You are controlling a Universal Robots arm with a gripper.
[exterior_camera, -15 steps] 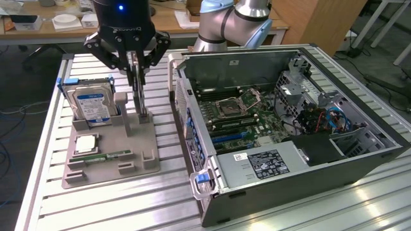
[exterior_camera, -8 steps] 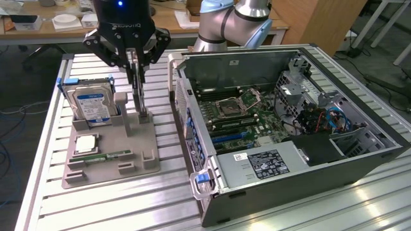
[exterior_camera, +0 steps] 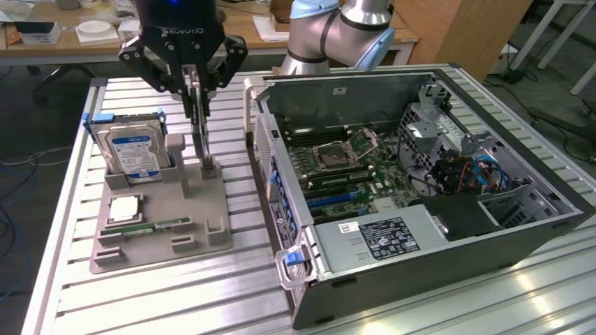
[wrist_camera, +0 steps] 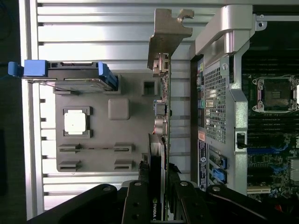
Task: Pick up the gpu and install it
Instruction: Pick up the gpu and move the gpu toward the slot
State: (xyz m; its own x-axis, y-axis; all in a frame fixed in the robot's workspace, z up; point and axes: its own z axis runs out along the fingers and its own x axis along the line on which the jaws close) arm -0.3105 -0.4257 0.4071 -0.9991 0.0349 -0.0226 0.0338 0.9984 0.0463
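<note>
The gpu [exterior_camera: 198, 136] is a thin dark card seen edge-on, standing upright with its lower end at the slotted post of the grey parts holder [exterior_camera: 200, 209]. My gripper [exterior_camera: 194, 101] hangs straight above it, shut on the card's upper edge. In the wrist view the gpu [wrist_camera: 161, 116] runs away from my gripper [wrist_camera: 158, 170] and ends in a silver bracket [wrist_camera: 168, 32]. The black fingers [wrist_camera: 142, 186] press on both faces. The open computer case [exterior_camera: 419, 272] lies at the exterior view's right, its motherboard [exterior_camera: 359, 164] exposed.
On the holder stand a silver hard drive [exterior_camera: 133, 150] in a blue frame, a processor chip [exterior_camera: 124, 208] and a green memory stick [exterior_camera: 153, 227]. The case's perforated side wall [wrist_camera: 215, 102] sits close beside the card. The slatted metal table [exterior_camera: 186, 293] stretches along the front.
</note>
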